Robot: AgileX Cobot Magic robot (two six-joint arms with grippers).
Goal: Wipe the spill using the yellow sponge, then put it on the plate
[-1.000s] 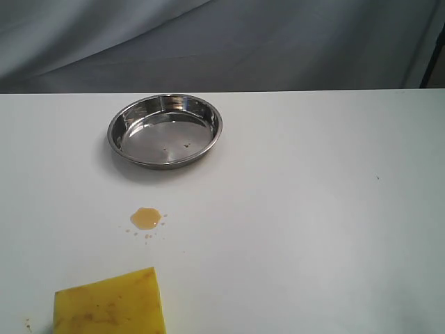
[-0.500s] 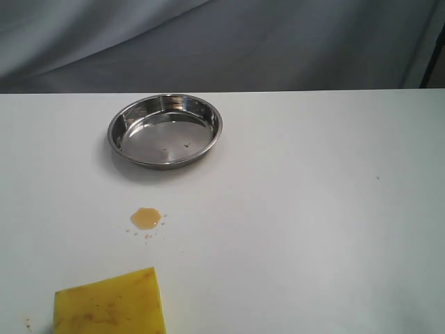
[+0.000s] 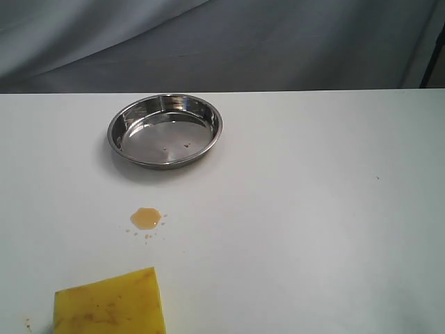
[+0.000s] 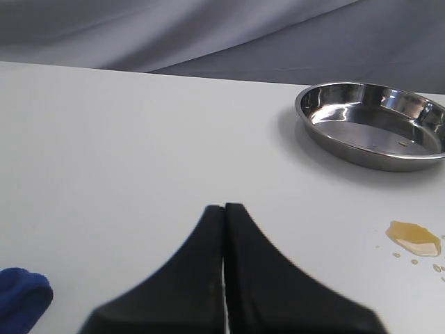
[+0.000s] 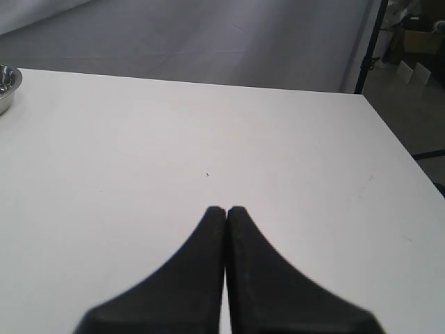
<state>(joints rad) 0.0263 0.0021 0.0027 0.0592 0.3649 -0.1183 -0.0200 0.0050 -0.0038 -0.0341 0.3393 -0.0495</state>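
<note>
Left fingers (image 4: pixel 220 211) pressed together, tips meeting, nothing between them. They hang above bare white tabletop (image 3: pixel 313 229). Right fingers (image 5: pixel 222 211) likewise closed tip to tip, nothing gripped, over bare tabletop.

The spill (image 4: pixel 414 238), a small amber puddle ringed by tiny droplets, lies ahead of the left fingertips and off to one side, well apart from them. The plate (image 4: pixel 368 158), a shiny steel dish, sits farther out beyond the spill on that same side, upright, with a few specks inside. Something blue and soft-looking (image 4: pixel 21 296) sits back beside the left fingers on the other side, cut off by the frame edge.

From the right fingers, only a sliver of the plate (image 5: pixel 7 83) shows, far ahead and off to the side.

Exterior view: yellow sponge (image 3: pixel 109 304) lies flat at the near edge, partly cut off, brownish specks on top. The spill (image 3: pixel 146 218) lies between sponge and plate (image 3: pixel 164 165), touching neither. How the sponge lies relative to either pair of fingers cannot be told.
</note>
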